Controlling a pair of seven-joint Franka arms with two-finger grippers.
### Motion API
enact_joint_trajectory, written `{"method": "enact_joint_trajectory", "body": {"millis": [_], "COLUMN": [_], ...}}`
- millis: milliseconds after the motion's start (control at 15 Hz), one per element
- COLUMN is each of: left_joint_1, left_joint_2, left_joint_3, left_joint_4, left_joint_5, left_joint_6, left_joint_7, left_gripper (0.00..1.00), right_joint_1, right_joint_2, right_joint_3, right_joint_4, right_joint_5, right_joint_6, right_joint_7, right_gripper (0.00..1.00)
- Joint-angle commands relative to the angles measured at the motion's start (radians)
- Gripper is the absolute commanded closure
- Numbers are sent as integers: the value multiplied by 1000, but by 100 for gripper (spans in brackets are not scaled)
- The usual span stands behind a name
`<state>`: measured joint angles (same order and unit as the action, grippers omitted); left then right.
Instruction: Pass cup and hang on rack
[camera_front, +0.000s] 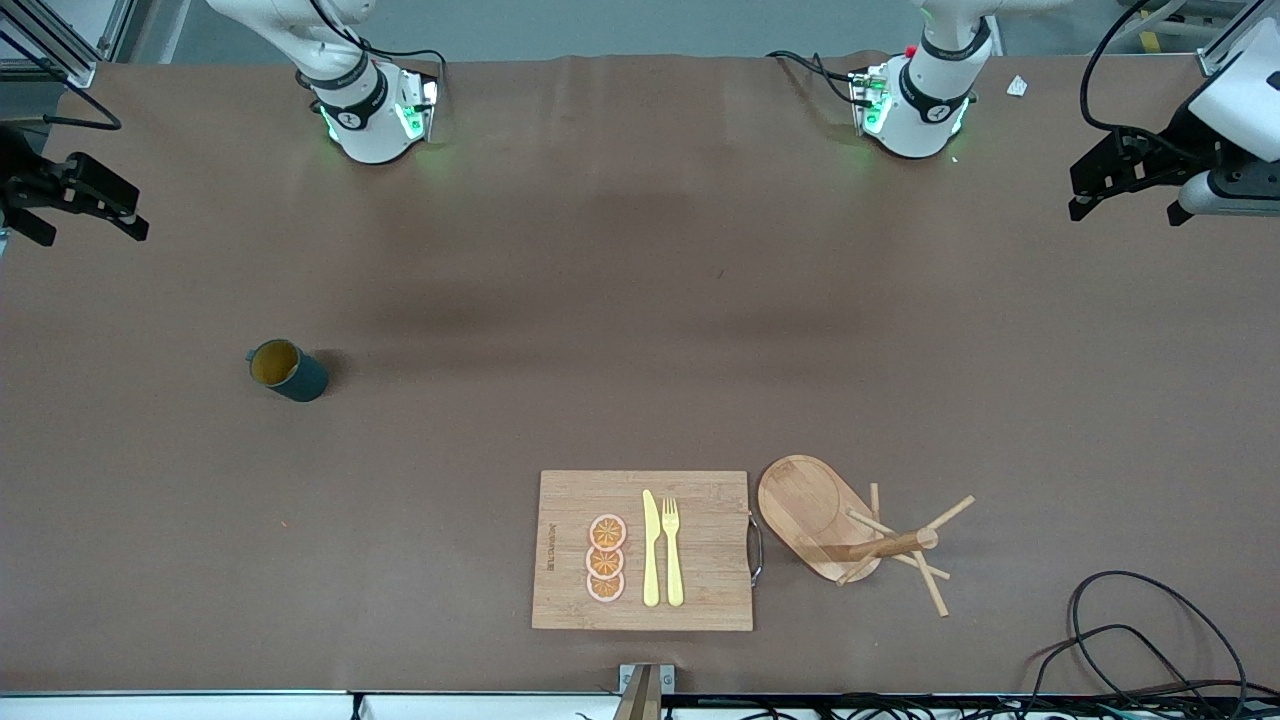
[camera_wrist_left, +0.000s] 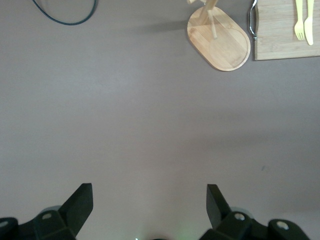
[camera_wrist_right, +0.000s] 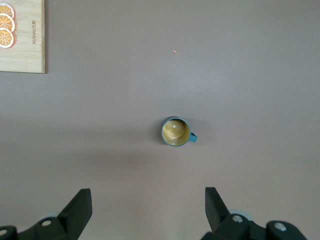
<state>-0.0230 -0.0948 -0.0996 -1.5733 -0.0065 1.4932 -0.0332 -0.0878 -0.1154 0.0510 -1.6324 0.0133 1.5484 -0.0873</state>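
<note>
Nothing of the task is done yet, as far as the views show. The cup (camera_front: 288, 370) stands upright on the bare surface (camera_front: 640, 320) toward the right arm's end, untouched, its yellow inside facing up. The rack (camera_front: 835, 522) stands well apart from it, nearer the front camera and toward the left arm's end, with no cup on any peg. Picking up the cup, passing it between the arms and hanging it all remain.

The right hand (camera_front: 75, 195) hangs over the edge of the surface at its own end, fingers spread wide and holding nothing; its wrist view looks down on the cup (camera_wrist_right: 176, 131) some way off. The left hand (camera_front: 1125, 175) hangs over its end of the surface, likewise wide open and empty, with the rack (camera_wrist_left: 220, 37) far off in its wrist view.

A cutting board (camera_front: 643, 550) lies just beside the rack, carrying three orange slices (camera_front: 606, 558), a yellow knife (camera_front: 651, 548) and a yellow fork (camera_front: 672, 550). A black cable (camera_front: 1150, 640) loops on the surface near the rack. Between cup and rack the surface looks open, so I judge that nothing blocks the pass; the board's closeness to the rack may crowd the hanging.
</note>
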Motion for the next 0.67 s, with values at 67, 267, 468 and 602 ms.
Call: {"method": "enact_joint_trajectory", "body": {"millis": [67, 267, 468, 602], "left_joint_1": [6, 2, 3, 3], "left_joint_2": [7, 10, 10, 14], "left_joint_3": [4, 4, 4, 4], "left_joint_4": [21, 22, 26, 22], "left_joint_5": [-15, 10, 16, 16], "left_joint_6": [-21, -21, -21, -21], "left_joint_7": [16, 10, 12, 10], "left_gripper": [0, 0, 0, 0], "right_joint_1": [-10, -12, -10, -9], "right_joint_2": [10, 10, 10, 10], "right_joint_3": [4, 4, 4, 4], "right_joint_4": [17, 17, 19, 19], "right_joint_5": [8, 8, 8, 10], "right_joint_6": [-10, -10, -8, -8], "right_joint_7": [-8, -8, -8, -8], "right_gripper": [0, 0, 0, 0]}}
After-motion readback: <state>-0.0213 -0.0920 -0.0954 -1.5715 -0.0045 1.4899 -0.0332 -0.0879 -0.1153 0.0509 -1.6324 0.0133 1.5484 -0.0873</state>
